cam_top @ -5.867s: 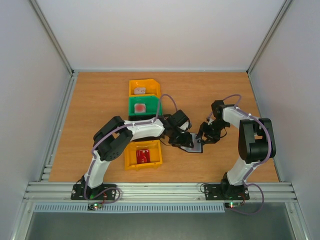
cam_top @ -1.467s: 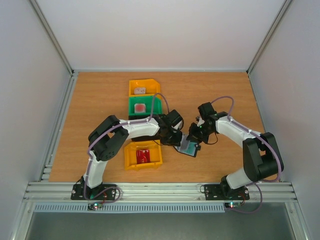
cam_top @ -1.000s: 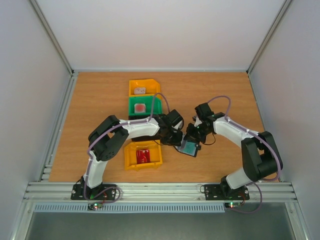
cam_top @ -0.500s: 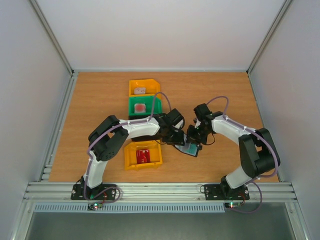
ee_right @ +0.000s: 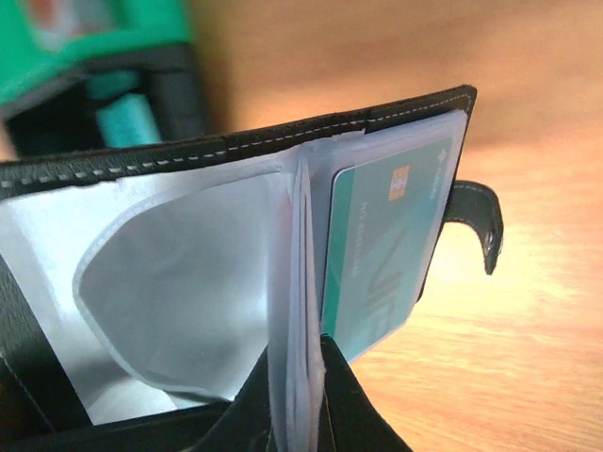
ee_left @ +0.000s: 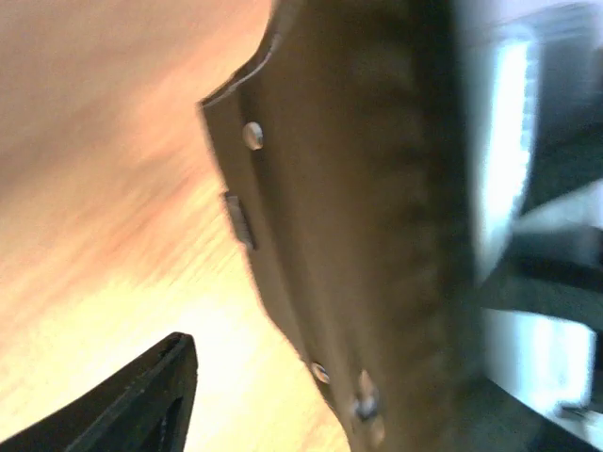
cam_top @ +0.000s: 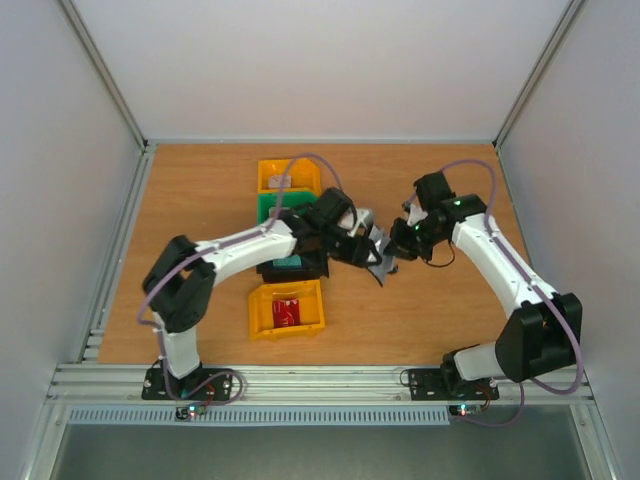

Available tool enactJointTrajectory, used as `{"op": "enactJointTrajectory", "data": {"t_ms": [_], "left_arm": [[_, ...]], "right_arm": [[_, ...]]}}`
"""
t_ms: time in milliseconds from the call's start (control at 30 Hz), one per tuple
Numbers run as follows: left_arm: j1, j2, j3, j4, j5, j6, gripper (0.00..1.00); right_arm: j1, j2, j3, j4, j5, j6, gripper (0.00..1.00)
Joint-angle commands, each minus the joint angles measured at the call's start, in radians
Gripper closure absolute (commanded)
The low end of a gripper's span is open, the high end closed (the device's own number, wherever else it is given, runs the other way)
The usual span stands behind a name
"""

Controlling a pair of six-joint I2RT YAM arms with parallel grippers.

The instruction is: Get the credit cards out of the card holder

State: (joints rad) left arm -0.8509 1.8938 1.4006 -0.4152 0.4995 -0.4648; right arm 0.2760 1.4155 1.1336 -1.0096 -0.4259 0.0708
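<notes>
Two arms meet over the middle of the wooden surface [cam_top: 200, 200], with the card holder [ee_right: 179, 273] between them, spread open and standing on edge. The right claw [ee_right: 300, 377] is closed on one of its clear inner sleeves, pinching it from below. A teal credit card [ee_right: 377, 254] sits in the pocket to the right of that sleeve. The left claw [cam_top: 358, 245] is just behind the holder's dark back and stands open. Only one finger [ee_left: 141, 405] shows, and bare wood lies between it and the leather. A red card [cam_top: 286, 313] lies in the near yellow bin [cam_top: 262, 318], well apart from the holder, while the black bin [cam_top: 300, 268] holds something teal too blurred to name.
</notes>
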Motion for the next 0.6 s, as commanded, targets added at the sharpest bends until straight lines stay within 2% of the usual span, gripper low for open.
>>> {"op": "enactJointTrajectory", "data": {"t_ms": [0, 200, 367, 433, 500, 567], "left_arm": [[0.095, -0.169, -0.041, 0.201, 0.236, 0.068, 0.37], [0.142, -0.280, 0.028, 0.024, 0.295, 0.211, 0.28], [0.203, -0.327, 0.065, 0.014, 0.351, 0.146, 0.26], [0.219, -0.347, 0.066, 0.029, 0.375, 0.120, 0.24], [0.226, -0.367, 0.067, 0.042, 0.385, 0.110, 0.19], [0.227, -0.384, 0.073, 0.048, 0.365, 0.115, 0.08]], "right_arm": [[-0.018, -0.048, 0.194, -0.098, -0.153, -0.167, 0.99], [-0.018, 0.018, 0.477, -0.222, -0.280, -0.292, 0.99], [-0.018, 0.081, 0.619, -0.235, -0.481, -0.334, 0.99], [-0.015, 0.099, 0.655, -0.241, -0.478, -0.333, 0.99], [-0.015, 0.116, 0.700, -0.255, -0.450, -0.332, 0.99], [-0.015, 0.133, 0.739, -0.255, -0.444, -0.317, 0.99]]}}
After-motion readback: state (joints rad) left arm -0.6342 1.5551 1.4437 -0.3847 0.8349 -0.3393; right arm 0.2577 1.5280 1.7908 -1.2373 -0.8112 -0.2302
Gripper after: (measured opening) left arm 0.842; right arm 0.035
